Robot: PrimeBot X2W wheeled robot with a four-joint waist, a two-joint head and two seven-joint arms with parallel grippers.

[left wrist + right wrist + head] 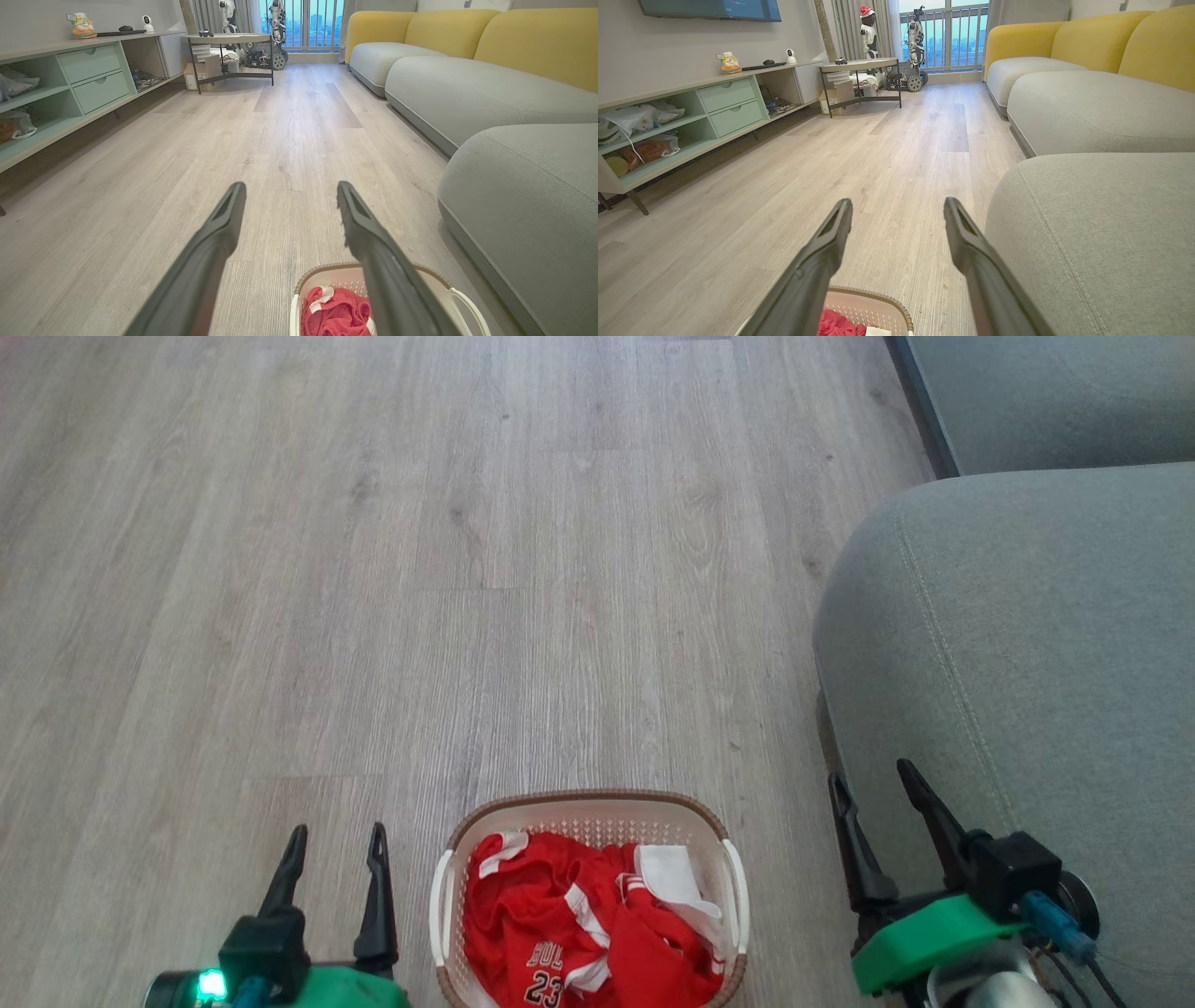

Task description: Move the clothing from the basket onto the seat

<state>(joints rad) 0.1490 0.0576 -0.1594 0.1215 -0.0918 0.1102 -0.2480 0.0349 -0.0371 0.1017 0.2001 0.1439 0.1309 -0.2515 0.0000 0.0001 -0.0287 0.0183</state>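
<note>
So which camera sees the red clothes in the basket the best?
The head view. It looks down on the clothing heaped in the basket, its 23 readable. The left wrist view catches a partly hidden red bunch; the right wrist view, a small red scrap at its bottom edge.

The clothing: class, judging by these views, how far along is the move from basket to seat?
Done: nothing yet; the clothing lies in the basket, none on the visible seat. In hand: nothing; the left gripper and right gripper stand open, empty. Left: the whole move.
</note>
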